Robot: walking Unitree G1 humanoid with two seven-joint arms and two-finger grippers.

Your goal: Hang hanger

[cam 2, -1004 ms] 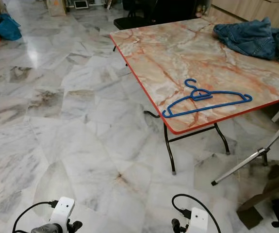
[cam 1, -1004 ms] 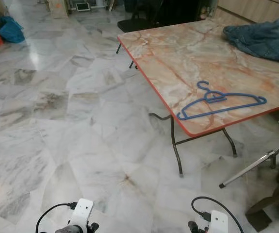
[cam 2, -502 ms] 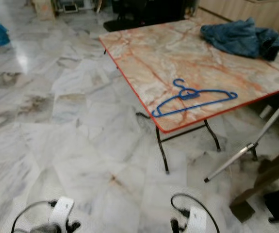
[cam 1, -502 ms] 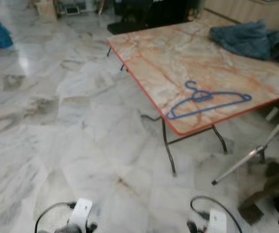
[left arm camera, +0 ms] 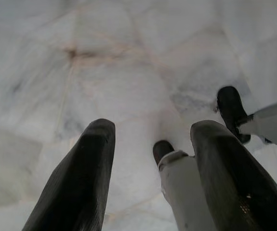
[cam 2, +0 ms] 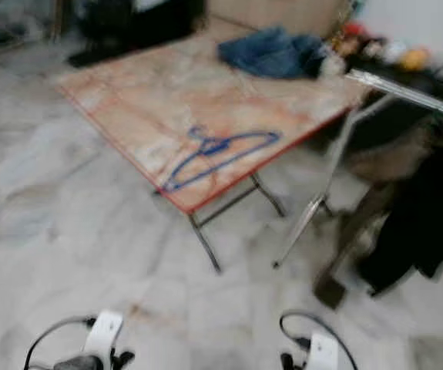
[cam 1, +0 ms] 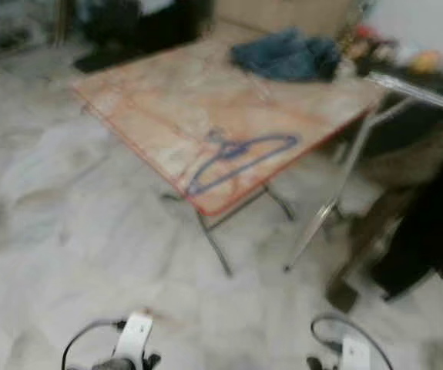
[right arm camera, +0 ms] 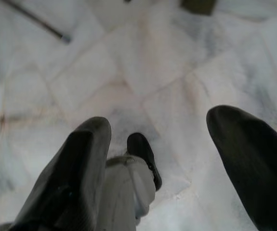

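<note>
Task not started as far as visible. Blue hanger (cam 1: 236,154) lies flat on the marbled folding table (cam 1: 152,100), upper centre of frame, near the table's front red edge; nothing touches it. Denim garment (cam 1: 283,54) sits at the table's far side, top of frame. Head views blurred.

Left gripper (left arm camera: 150,173) and right gripper (right arm camera: 177,163) both hang low over the marble floor (left arm camera: 128,57), fingers spread apart, nothing between them.

Left to do, by my reading: approach, grasp hanger, hang it; a metal rack (cam 1: 406,89) stands upper right.

Wrist views give finger spread and the robot's feet; head views give hanger and table.
</note>
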